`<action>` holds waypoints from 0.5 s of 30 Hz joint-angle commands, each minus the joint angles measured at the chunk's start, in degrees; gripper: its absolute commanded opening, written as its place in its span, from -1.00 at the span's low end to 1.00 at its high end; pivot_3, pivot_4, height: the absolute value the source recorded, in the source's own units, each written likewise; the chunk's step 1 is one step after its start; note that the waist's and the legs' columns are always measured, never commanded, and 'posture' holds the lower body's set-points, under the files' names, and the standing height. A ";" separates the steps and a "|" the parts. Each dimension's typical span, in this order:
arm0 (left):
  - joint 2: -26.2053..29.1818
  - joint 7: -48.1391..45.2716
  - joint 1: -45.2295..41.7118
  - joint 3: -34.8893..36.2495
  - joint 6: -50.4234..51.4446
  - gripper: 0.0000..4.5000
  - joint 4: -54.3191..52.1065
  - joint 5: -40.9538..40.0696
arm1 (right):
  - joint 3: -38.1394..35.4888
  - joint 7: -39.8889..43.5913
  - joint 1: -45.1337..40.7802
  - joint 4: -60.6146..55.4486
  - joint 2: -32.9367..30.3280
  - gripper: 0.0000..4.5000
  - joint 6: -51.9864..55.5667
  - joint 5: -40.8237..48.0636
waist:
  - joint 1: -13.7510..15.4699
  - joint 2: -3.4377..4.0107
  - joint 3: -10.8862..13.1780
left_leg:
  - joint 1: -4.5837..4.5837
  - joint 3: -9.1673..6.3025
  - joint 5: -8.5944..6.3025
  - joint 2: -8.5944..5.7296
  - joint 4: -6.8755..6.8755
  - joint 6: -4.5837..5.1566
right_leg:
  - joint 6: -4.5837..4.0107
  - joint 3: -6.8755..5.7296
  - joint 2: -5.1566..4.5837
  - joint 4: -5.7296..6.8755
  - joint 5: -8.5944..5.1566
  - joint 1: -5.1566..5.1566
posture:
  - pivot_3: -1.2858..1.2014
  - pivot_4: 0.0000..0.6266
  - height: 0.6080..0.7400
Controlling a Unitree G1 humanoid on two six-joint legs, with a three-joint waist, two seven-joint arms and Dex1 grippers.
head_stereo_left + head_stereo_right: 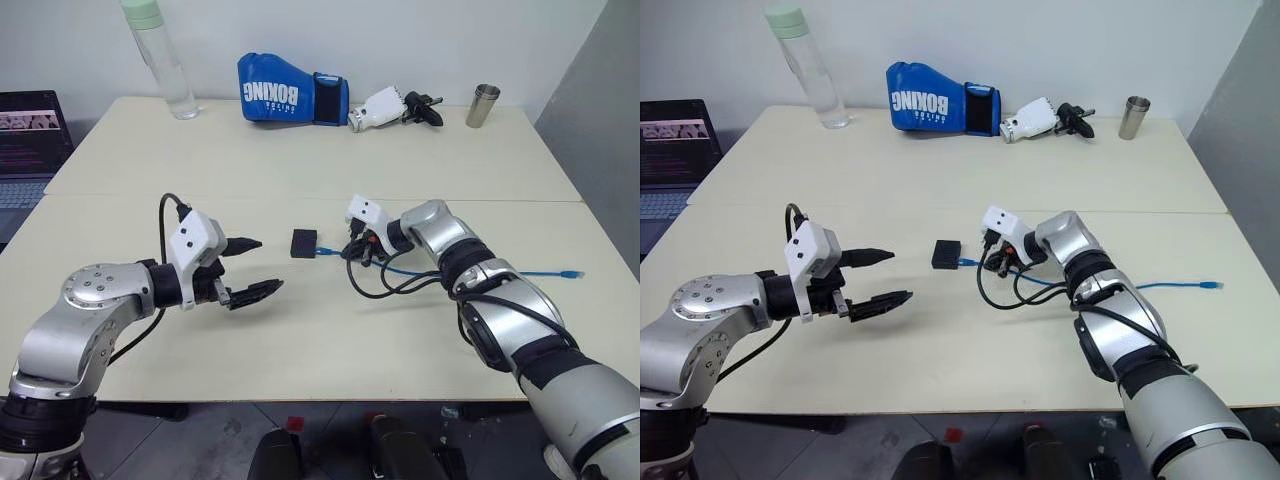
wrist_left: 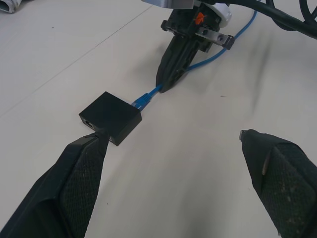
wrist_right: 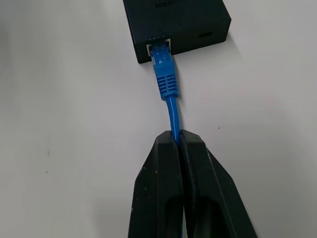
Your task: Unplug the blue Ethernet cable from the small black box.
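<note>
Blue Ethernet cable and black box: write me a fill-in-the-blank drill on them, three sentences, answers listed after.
1. The right gripper is shut on the blue Ethernet cable, just behind its ____.
2. The cable's end is still plugged into the small black ____.
3. The left gripper hovers beside the small black box with its fingers ____.

Missing words: plug; box; open

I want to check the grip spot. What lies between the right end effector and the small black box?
In the right wrist view, only the cable's blue plug boot and bare table separate the right end effector from the small black box.
</note>
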 commanded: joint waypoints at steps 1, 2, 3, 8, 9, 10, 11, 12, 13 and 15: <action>-0.18 -0.42 -0.73 0.31 -1.22 1.00 -0.70 -0.27 | -0.48 1.43 3.27 -9.19 -2.91 -0.99 4.69 0.89 | 0.05 0.00 0.00 | 0.00 -0.01 0.00 0.00 0.00 0.00 | 0.00 0.00 0.00 0.00 0.00 0.00 | 0.03 -0.52 1.00; -0.26 -0.58 -0.57 0.19 -0.90 1.00 -1.01 -0.69 | -0.50 2.09 5.78 -14.20 -4.53 -0.99 6.80 1.15 | 0.14 0.00 0.00 | -0.01 -0.01 0.00 0.00 0.01 0.00 | 0.00 0.00 -0.01 0.00 0.00 0.00 | 0.03 -0.52 1.00; -0.24 -0.87 -0.19 -0.06 -0.46 1.00 -1.55 -1.16 | -0.67 2.76 8.47 -19.76 -6.30 -0.99 9.44 1.60 | 0.28 0.00 0.00 | -0.01 -0.03 0.00 0.00 0.00 0.00 | 0.00 0.00 -0.01 -0.01 0.00 0.00 | 0.03 -0.52 1.00; -0.01 -1.91 2.08 -1.06 0.67 1.00 -4.04 -1.86 | -0.09 5.24 18.72 -41.67 -13.88 -0.99 19.08 3.18 | 0.64 0.00 0.00 | -0.06 -0.15 -0.02 -0.04 0.02 0.04 | 0.03 0.00 -0.01 -0.04 -0.02 0.00 | 0.03 -0.52 1.00; -0.04 -1.93 2.28 -1.21 0.75 1.00 -4.25 -1.89 | 0.07 5.33 20.12 -44.62 -14.87 -0.99 20.72 3.51 | 0.60 0.00 0.00 | -0.06 -0.19 -0.03 -0.05 0.04 0.05 | 0.03 0.00 0.00 -0.03 -0.02 0.01 | 0.03 -0.52 1.00; -0.15 -1.87 2.31 -1.44 0.85 1.00 -4.41 -1.99 | 0.28 5.83 21.50 -47.19 -15.82 -0.99 21.74 3.92 | 0.59 0.01 0.00 | -0.07 -0.18 -0.03 -0.04 0.08 0.06 | 0.03 -0.01 0.01 -0.02 -0.02 0.00 | 0.03 -0.52 1.00; -0.18 -1.87 2.36 -1.52 0.91 1.00 -4.49 -2.11 | 0.50 6.00 22.49 -49.26 -16.44 -0.99 22.75 4.31 | 0.60 0.00 0.00 | -0.06 -0.20 -0.04 -0.04 0.11 0.07 | 0.03 -0.01 0.03 0.01 -0.02 0.02 | 0.03 -0.52 1.00; -0.29 -1.82 2.29 -1.74 0.97 1.00 -4.56 -2.14 | 0.60 6.01 23.43 -51.06 -16.93 -0.99 23.80 4.76 | 0.54 0.00 0.00 | -0.06 -0.20 -0.04 -0.04 0.13 0.07 | 0.03 -0.01 0.07 0.04 -0.02 0.03 | 0.03 -0.52 1.00; -0.42 -1.84 2.15 -2.05 1.00 1.00 -4.57 -2.15 | 0.80 5.66 24.36 -52.66 -17.15 -0.90 24.60 5.02 | 0.43 0.00 0.00 | -0.05 -0.19 -0.04 -0.04 0.14 0.07 | 0.03 -0.01 0.12 0.06 -0.02 0.03 | 0.03 -0.52 1.00; -0.57 -1.85 1.90 -2.46 1.03 1.00 -4.54 -2.11 | 0.97 4.29 25.25 -54.46 -16.92 -0.74 25.90 5.43 | 0.23 0.00 0.00 | 0.00 -0.19 -0.04 -0.04 0.16 0.08 | 0.03 0.02 0.20 0.09 -0.02 0.04 | 0.03 -0.52 1.00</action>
